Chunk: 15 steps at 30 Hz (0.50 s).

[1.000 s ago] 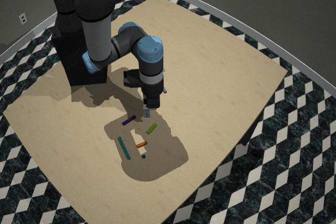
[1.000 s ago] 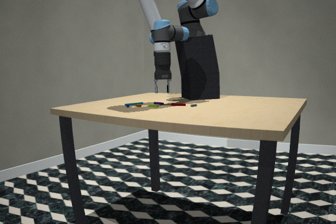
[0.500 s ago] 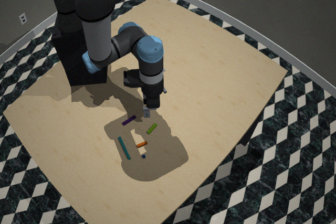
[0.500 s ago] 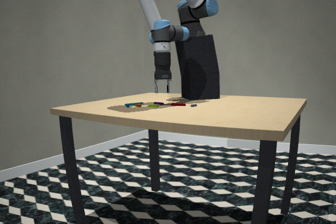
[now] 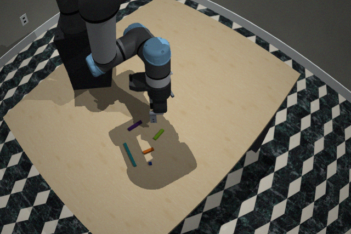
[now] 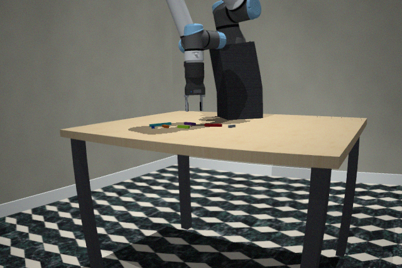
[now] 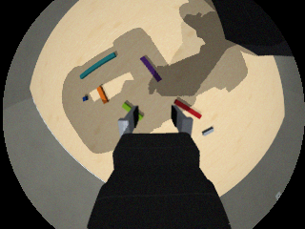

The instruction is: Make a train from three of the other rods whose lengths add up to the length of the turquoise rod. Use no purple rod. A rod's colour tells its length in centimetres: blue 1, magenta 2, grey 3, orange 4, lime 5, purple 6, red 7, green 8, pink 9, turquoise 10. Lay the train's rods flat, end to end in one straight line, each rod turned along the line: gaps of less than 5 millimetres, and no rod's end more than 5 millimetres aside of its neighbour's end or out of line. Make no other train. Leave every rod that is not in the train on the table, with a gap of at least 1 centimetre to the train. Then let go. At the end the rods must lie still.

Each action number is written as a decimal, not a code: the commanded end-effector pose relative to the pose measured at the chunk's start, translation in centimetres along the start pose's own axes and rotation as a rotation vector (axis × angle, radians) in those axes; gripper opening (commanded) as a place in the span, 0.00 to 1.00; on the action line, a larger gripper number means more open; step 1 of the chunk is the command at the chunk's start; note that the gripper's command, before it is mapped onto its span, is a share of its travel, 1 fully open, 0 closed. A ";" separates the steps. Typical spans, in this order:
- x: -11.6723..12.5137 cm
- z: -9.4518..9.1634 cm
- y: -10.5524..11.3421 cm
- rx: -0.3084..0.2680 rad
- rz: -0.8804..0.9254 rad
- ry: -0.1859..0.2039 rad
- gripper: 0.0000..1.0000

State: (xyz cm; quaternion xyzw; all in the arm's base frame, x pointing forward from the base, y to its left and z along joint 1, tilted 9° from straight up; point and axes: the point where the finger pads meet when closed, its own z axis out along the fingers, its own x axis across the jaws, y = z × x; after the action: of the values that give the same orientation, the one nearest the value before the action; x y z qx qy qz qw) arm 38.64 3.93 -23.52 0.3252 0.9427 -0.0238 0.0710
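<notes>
The turquoise rod lies flat on the table, also in the wrist view. An orange rod and a small blue rod lie to its right. A lime rod lies farther back, partly behind my finger in the wrist view. A purple rod lies at the back left. A red rod and a grey rod lie nearer the arm's base, the red one hidden by the arm in the top view. All rods lie apart. My gripper is open and empty, hanging well above the table between the lime and red rods.
The arm's black base block stands at the back of the table. The arm's shadow covers most of the rods. The table's front edge is some way from the rods.
</notes>
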 end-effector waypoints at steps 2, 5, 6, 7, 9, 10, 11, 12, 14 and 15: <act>0.0 -0.1 0.0 -0.001 -0.001 0.000 1.00; 0.0 -0.1 0.0 -0.001 -0.001 0.000 1.00; 0.0 -0.1 0.0 -0.001 -0.001 0.000 1.00; 0.0 -0.1 0.0 -0.001 -0.001 0.000 1.00; 0.0 -0.1 0.0 -0.001 -0.001 0.000 1.00; 0.0 -0.1 0.0 -0.001 -0.001 0.000 1.00; 0.0 -0.1 0.0 -0.001 0.000 0.000 1.00; 0.0 -0.1 0.0 -0.001 0.001 0.000 1.00; 0.0 -0.1 0.0 -0.001 0.006 0.000 1.00; 0.0 -0.1 0.0 -0.001 0.010 0.000 1.00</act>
State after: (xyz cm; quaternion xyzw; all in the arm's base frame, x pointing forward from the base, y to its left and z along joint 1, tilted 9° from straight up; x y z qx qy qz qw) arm 38.64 3.93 -23.52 0.3254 0.9426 -0.0238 0.0710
